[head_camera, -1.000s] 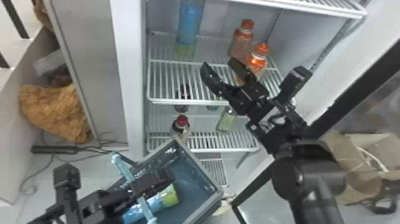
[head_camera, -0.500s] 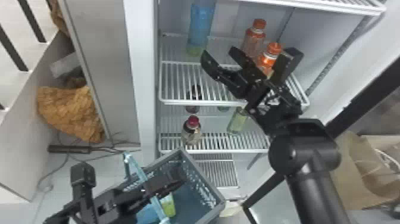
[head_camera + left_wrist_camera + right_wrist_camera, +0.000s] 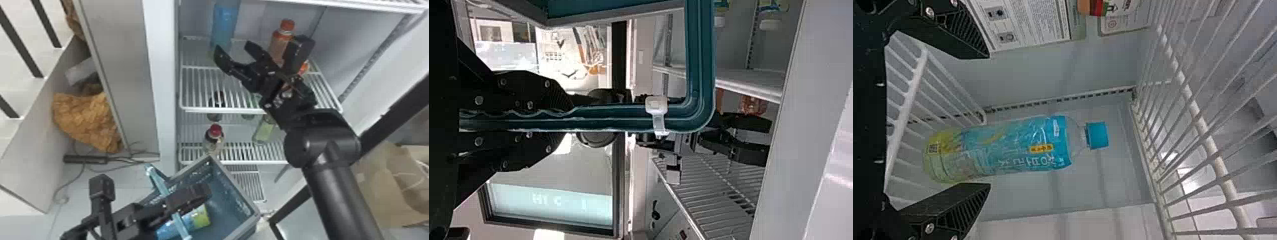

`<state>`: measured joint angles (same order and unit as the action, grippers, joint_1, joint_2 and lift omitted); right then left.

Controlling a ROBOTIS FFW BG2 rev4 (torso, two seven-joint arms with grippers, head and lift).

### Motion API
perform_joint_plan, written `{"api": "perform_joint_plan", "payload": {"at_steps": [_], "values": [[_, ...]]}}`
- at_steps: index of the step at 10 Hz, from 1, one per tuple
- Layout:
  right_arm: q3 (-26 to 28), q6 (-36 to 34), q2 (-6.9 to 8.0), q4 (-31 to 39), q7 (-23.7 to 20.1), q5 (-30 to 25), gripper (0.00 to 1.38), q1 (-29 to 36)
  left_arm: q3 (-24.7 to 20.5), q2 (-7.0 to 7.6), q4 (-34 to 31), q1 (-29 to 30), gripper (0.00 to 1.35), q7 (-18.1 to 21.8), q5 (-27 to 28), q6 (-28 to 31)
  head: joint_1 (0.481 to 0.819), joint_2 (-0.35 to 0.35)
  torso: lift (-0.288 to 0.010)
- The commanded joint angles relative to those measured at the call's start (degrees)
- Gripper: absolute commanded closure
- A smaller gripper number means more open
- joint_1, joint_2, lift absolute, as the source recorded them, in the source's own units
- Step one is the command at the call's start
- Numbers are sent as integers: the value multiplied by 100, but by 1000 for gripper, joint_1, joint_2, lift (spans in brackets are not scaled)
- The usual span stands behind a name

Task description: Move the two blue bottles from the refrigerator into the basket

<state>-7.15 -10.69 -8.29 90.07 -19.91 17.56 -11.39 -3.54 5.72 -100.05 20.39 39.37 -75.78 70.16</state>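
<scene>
Black tubular right arm (image 3: 343,198); silvery screws (image 3: 929,228), ridged right tool (image 3: 235,52).

Refrigerator (image 3: 162,79) and basket (image 3: 234,187) are viewed forward and down from the head. Handle (image 3: 701,65) and blue bottle (image 3: 1018,147), shared with that view, are faced closely from left and right wrists respectively.

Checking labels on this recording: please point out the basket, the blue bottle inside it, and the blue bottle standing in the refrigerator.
Basket (image 3: 235,188): head view, on its rim.
Blue bottle inside (image 3: 201,217): head view, on its yellow-green end.
Standing blue bottle (image 3: 1023,145): right wrist view, on its label.
</scene>
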Motion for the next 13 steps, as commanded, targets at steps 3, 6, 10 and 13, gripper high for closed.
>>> {"api": "perform_joint_plan", "payload": {"at_steps": [3, 6, 10, 13], "values": [[-267, 0, 29, -534, 233, -77, 131, -549, 11, 8, 0, -28, 1202, 0, -9, 1, 695, -140, -10], [-301, -28, 82, -900, 479, -157, 133, -858, 23, -1, 0, -28, 1202, 0, -9, 1, 695, -131, -10], [-587, -98, 82, -1477, 708, -77, 133, -1379, 46, -1, 14, -85, 1202, 0, 3, 15, 695, -131, -10], [-701, -98, 99, -1744, 857, -65, 136, -1590, 46, 8, 14, -113, 1202, 0, 3, 15, 695, -121, -10]]}}
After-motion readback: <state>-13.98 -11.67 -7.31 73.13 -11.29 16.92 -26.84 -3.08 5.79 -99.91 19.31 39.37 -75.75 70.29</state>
